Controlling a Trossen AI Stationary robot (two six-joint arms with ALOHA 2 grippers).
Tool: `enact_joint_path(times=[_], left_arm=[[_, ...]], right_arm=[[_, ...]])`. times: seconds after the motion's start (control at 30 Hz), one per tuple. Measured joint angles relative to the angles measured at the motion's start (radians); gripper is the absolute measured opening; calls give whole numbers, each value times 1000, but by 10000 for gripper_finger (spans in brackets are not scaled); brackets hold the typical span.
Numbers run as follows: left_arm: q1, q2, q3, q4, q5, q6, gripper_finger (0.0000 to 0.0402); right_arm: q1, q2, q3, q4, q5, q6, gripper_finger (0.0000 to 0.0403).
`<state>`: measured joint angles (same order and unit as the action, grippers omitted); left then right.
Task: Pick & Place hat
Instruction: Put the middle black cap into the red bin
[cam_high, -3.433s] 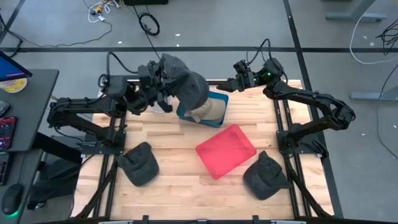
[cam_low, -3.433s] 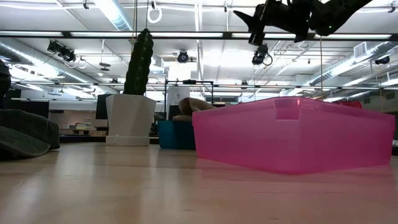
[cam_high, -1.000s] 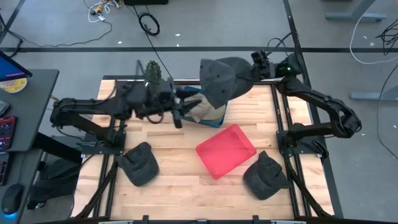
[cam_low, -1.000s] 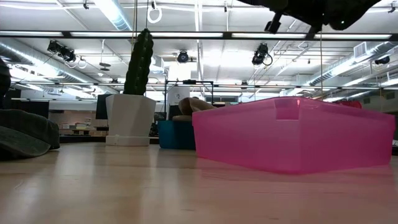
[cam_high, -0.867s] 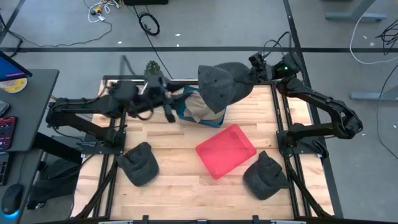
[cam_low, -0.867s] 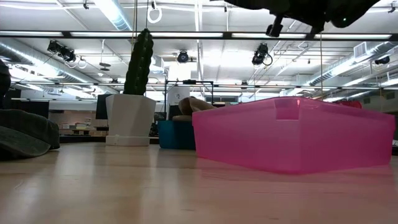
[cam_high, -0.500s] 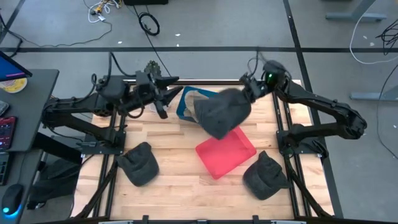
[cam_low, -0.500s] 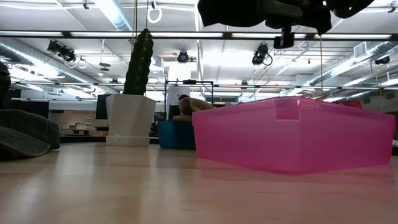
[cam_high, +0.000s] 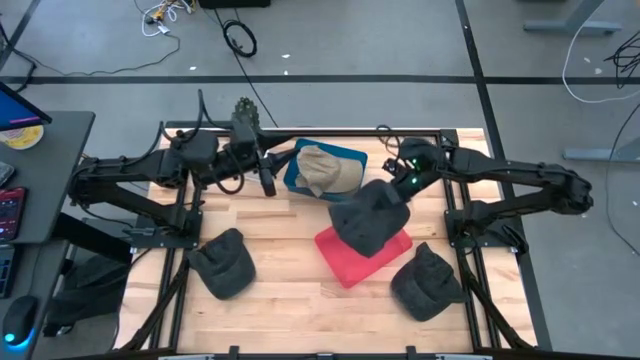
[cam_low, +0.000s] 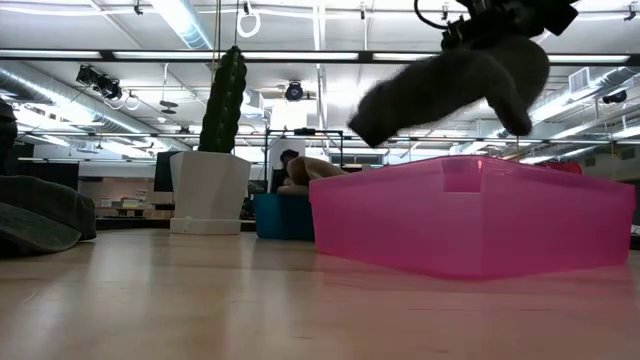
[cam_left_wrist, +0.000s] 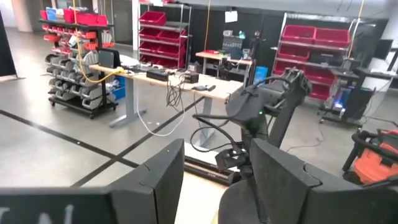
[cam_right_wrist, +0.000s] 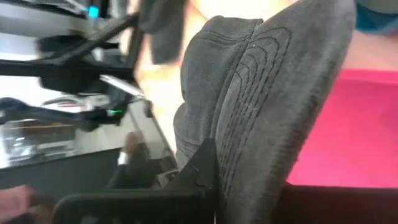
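A dark grey hat (cam_high: 368, 224) hangs in the air above the pink bin (cam_high: 345, 256), tilted, its brim pointing down. The pink bin sits open on the wooden table. Two more dark grey hats (cam_high: 221, 262) (cam_high: 427, 281) lie flat near the table's front corners.

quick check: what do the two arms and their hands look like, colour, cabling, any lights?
Both arms are dark, near-black jointed links on dark frames at the table's sides. The left arm has loose black cable looping near its wrist. The right arm shows a small green light near its wrist. The left hand has two broad, flat, matte black fingers.
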<state>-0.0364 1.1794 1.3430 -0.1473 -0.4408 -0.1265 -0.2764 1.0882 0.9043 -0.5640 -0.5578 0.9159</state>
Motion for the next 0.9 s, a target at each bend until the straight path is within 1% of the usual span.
enact_joint_path(times=[0.07,0.23,0.43,0.53,0.7,0.9], left_arm=[[0,0,0,-4,0,1,190],[0,0,0,-12,0,-7,190],[0,0,0,-25,0,-25,190],[0,0,0,-26,0,-27,190],[0,0,0,-26,1,-27,190],[-1,0,0,-25,1,-44,190]], right_arm=[[30,9,0,-8,36,19,4],[97,28,0,-41,56,107,4],[174,30,0,-124,115,198,4],[180,46,0,-135,131,246,4],[178,109,0,-115,113,333,4],[178,191,0,-4,92,383,4]])
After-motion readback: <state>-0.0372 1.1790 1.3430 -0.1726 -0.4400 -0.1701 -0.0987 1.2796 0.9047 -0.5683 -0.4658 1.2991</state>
